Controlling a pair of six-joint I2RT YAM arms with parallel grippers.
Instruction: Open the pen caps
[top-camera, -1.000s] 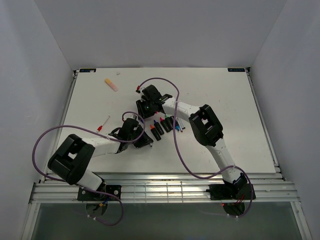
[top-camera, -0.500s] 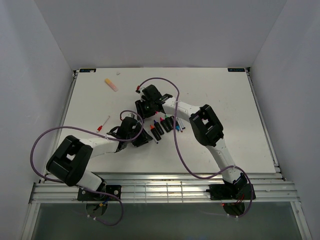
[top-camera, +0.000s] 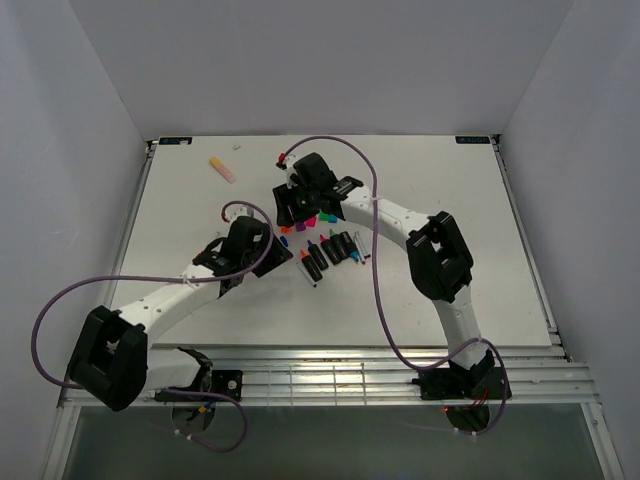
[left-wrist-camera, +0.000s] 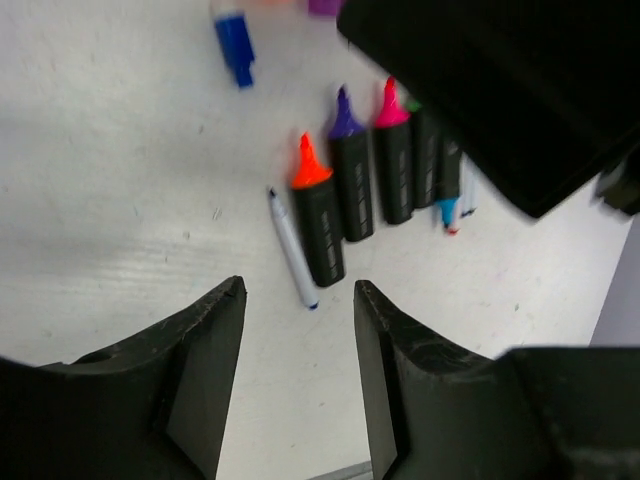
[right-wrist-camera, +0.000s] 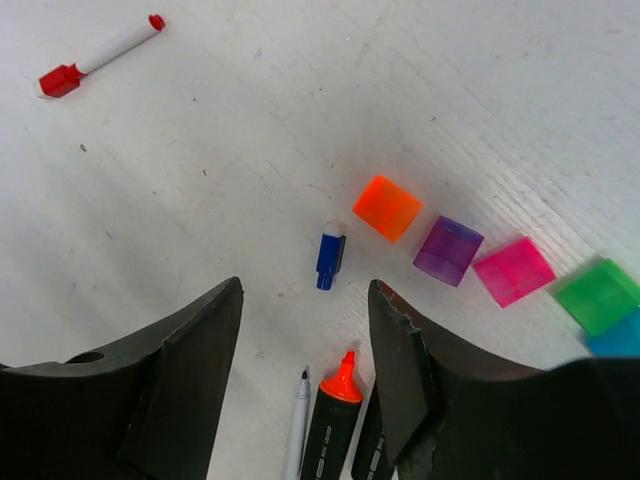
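Red cap (right-wrist-camera: 60, 79) still seated on thin white pen (right-wrist-camera: 115, 43), far ahead-left of right pincer (right-wrist-camera: 305, 300), jaws apart, empty; left pincer (left-wrist-camera: 300, 300) likewise. Advised: clamp barrel, pull cap straight.

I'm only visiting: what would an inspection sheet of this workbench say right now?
Surface: white table, lightly scuffed.
Job's things: uncapped highlighters in a row; loose caps near their tips; thin white pen; small blue cap; red-capped thin pen lying apart.
Clutter: pale yellow-pink stick, far left, kind unclear.
Grippers: left fingers and right fingers apart, holding nothing.
Cables: purple cables loop over the table.
Surroundings: plain white walls; metal rails along the table's edges; grey floor in front.
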